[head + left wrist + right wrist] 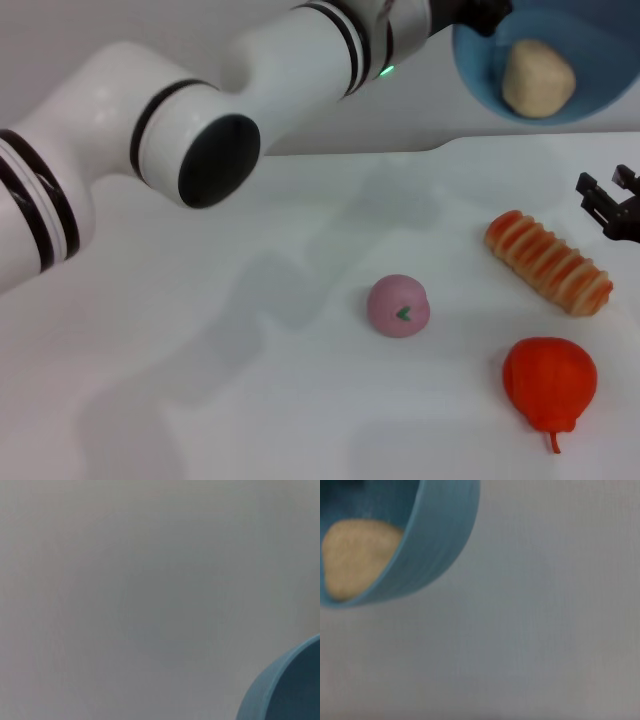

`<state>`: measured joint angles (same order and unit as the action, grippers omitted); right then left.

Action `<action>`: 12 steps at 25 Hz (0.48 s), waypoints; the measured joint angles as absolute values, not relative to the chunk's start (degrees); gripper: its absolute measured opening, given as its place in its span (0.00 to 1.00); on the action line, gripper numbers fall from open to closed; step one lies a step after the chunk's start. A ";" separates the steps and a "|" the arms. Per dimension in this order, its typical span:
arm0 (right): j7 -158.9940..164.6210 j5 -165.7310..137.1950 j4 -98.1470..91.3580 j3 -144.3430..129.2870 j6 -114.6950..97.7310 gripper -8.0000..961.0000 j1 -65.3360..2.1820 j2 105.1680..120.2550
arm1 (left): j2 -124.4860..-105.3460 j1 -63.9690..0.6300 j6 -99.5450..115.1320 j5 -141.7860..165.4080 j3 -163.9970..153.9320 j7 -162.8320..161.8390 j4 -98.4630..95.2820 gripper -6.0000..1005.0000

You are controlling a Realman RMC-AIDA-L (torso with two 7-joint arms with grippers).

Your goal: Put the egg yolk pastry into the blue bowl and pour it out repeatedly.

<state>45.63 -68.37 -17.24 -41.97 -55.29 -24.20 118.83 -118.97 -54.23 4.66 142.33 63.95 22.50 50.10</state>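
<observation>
Left arm (150,140) reaches across table (250,400) toward far right; left gripper (480,18) at rim of blue bowl (480,75), holding it raised and tilted. Egg yolk pastry (537,78) sits inside bowl. On table: pink bun (398,305), striped bread (548,262), orange-red fruit (549,380). Right gripper (612,205) at right edge, low, fingers parted, empty.

A white worktop (300,400) is seen, smooth and plain. Soft grey shadows are cast across its middle. Its far edge is curved near the back right. Behind it, a plain pale grey wall (150,25) is seen. The light is soft and even. Flat grey and part of the blue bowl are shown in both wrist views.
</observation>
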 joint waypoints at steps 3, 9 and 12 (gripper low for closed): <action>45.21 -68.37 -16.59 -41.95 -55.76 0.51 -24.15 118.83 | -119.03 -54.47 11.69 142.13 60.40 22.50 48.16 0.01; 35.09 -67.30 -13.14 -41.86 -57.56 0.51 -24.15 118.96 | -119.04 -54.30 17.29 142.03 56.25 22.36 47.50 0.02; 31.34 -63.80 -11.11 -41.84 -58.96 0.51 -24.23 119.01 | -119.10 -54.15 20.23 142.03 55.33 22.10 46.89 0.02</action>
